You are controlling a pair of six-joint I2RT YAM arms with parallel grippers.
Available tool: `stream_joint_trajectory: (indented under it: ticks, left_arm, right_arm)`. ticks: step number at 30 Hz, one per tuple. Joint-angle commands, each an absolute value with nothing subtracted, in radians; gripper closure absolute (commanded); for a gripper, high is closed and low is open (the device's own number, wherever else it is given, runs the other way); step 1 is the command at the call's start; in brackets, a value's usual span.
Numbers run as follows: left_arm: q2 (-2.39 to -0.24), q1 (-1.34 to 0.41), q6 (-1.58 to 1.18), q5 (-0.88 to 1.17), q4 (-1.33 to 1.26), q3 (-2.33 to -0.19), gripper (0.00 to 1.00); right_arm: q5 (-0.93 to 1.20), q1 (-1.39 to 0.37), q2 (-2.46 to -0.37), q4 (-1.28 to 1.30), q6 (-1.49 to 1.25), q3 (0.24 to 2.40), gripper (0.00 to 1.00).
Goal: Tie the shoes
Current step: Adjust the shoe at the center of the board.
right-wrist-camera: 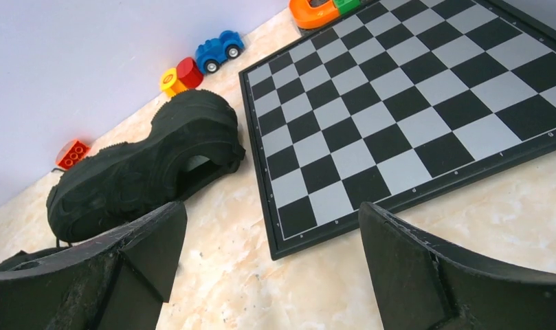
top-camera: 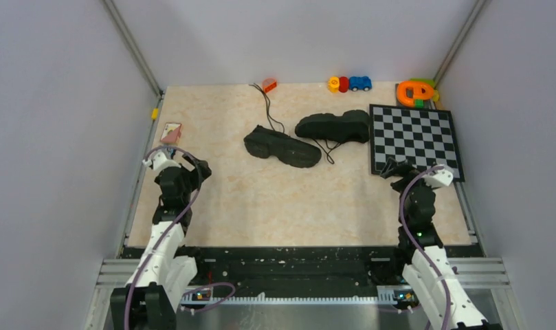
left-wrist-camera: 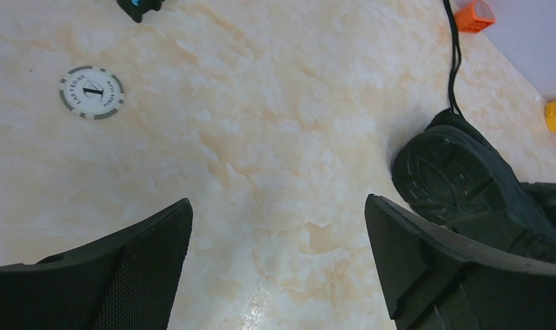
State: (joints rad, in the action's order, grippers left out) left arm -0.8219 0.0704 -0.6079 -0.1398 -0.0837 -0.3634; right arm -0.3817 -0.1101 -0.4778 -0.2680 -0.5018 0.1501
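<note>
You have a marbled beige tabletop point(top-camera: 261, 206) in front of you, walled in by pale panels. The largest thing on it is the black-and-silver chessboard point(top-camera: 414, 137), which lies flat at the far right.

Your two arms sit at the near edge. The left tool point(top-camera: 199, 167) hangs over the left side of the tabletop, and the right tool point(top-camera: 394, 167) hangs over the near left corner of the chessboard. Both are released, with the fingers spread wide and nothing between them. The wrist views confirm this for the left tool point(left-wrist-camera: 278, 203) and the right tool point(right-wrist-camera: 271, 206).

The shoes lie in the far middle of the tabletop, well apart from both tools. The left shoe point(top-camera: 282, 146) is angled, and its treaded sole shows in the left wrist view. The right shoe point(top-camera: 333, 127) is a little farther away, with its right end just beside the left edge of the chessboard. It is tipped so that its opening faces the right wrist camera. The laces point(top-camera: 269, 110) lie loose. One thin strand runs from the left shoe toward the far edge, and others trail between the pair.

The smaller things come next:
- An orange-and-green toy point(top-camera: 416, 91) sits at the far right corner.
- A blue toy car point(top-camera: 360, 83) stands beside the yellow and red blocks point(top-camera: 338, 84).
- An orange brick point(top-camera: 269, 85) is near the far end of the lace.
- A pink card point(top-camera: 172, 132) lies at the left.
- A poker chip point(left-wrist-camera: 91, 92) rests flat under the left arm.
</note>
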Motion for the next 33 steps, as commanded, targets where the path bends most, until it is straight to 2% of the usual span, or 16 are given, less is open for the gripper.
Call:
stream_joint_trajectory:
  ticks: [1,5,7,10,13,15,20,22,24,27,28,33]
  left_arm:
    - [-0.778,0.071,-0.565,-0.007,-0.164,-0.349,0.01]
    - [-0.762,0.071,-0.522,0.065,-0.177,-0.345,0.01]
    - [-0.777,0.070,-0.518,0.078,-0.180,-0.347,0.01]
    - [-0.815,0.069,-0.517,0.124,-0.198,-0.354,0.01]
    - [-0.842,0.070,-0.533,0.178,-0.223,-0.359,0.01]
    - [-0.852,0.070,-0.540,0.193,-0.218,-0.365,0.01]
    - [-0.823,0.068,-0.554,0.219,-0.227,-0.361,0.03]
    - [-0.800,0.069,-0.558,0.216,-0.230,-0.351,0.03]
    - [-0.780,0.069,-0.560,0.219,-0.238,-0.341,0.03]
    - [-0.766,0.069,-0.569,0.226,-0.250,-0.333,0.04]
    - [-0.765,0.069,-0.574,0.230,-0.256,-0.329,0.04]
    - [-0.767,0.069,-0.581,0.221,-0.259,-0.325,0.04]
  right_arm:
    - [-0.372,-0.107,-0.506,-0.291,-0.512,0.160,0.02]
    - [-0.323,-0.109,-0.546,-0.306,-0.493,0.181,0.02]
    - [-0.181,-0.109,-0.572,-0.368,-0.444,0.187,0.04]
    - [0.051,-0.111,-0.673,-0.465,-0.446,0.233,0.11]
    - [0.162,-0.147,-0.839,-0.428,-0.461,0.369,0.18]
    - [0.201,-0.206,-0.952,-0.405,-0.439,0.462,0.22]
    - [0.146,-0.386,-1.224,-0.374,-0.361,0.669,0.24]
    - [0.171,-0.407,-1.326,-0.371,-0.359,0.750,0.36]
    - [0.204,-0.428,-1.431,-0.351,-0.347,0.840,0.57]
    - [0.141,-0.478,-1.569,-0.256,-0.318,1.009,0.93]
    - [0.114,-0.497,-1.614,-0.225,-0.304,1.056,0.99]
    - [0.085,-0.548,-1.807,-0.121,-0.273,1.262,1.00]
